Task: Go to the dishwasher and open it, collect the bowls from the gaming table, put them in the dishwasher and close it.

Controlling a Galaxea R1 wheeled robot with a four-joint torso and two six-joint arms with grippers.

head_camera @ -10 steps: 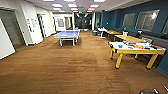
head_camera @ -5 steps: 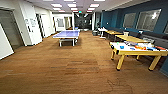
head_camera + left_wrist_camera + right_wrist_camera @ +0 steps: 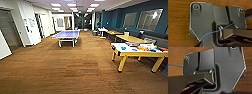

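Yellow-sided gaming table (image 3: 140,51) right, blue bowl (image 3: 123,48) on top, no legible writing, end effector states unclear

Light source: the room is lit by bright ceiling panels (image 3: 72,4).
Glare: pale shine is seen on the wall windows (image 3: 149,19).
Shadows: dark patches are cast under the blue table (image 3: 66,34) and the yellow desk (image 3: 140,51).
Blur: everything is softened; far things are smeared.
Edges: lines are bent near the sides.
Wrist views: the wood floor (image 3: 178,22) is unevenly lit.
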